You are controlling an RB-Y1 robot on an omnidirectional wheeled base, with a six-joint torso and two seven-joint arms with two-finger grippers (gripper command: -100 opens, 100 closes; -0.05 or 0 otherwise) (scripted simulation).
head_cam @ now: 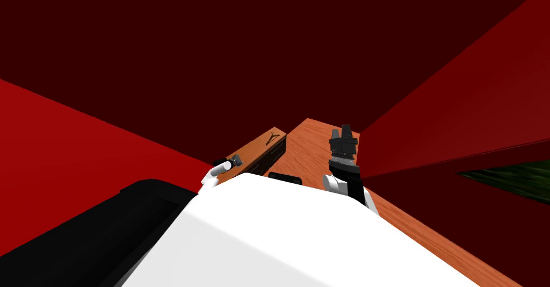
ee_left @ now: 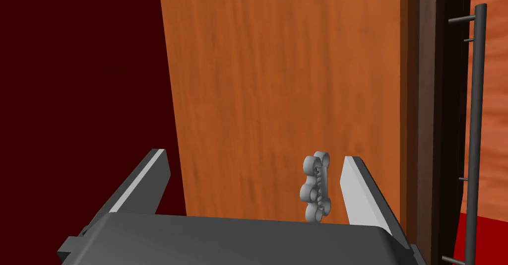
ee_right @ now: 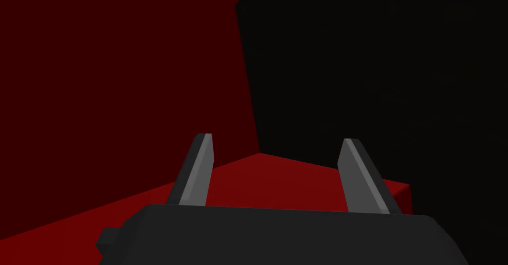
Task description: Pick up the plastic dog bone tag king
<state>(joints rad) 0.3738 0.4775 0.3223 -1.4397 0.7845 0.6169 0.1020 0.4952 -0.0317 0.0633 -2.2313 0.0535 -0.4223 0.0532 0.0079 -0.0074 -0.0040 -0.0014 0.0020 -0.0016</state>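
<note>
Left wrist view: the grey dog bone tag [ee_left: 316, 186] lies on the wood-grain worktop [ee_left: 278, 78] between the left gripper [ee_left: 254, 154]'s wide-open jaws, off centre, just beside 1 finger [ee_left: 364, 192]. Closing now, that finger would likely shove it sideways. Its long axis runs along the fingers, pointing away from the gripper body. The right gripper [ee_right: 276, 138]'s jaws also stand wide.

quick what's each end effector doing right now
Left end effector: open, grey tag within its opening, not gripped.
Right end effector: open, holding nothing.
</note>
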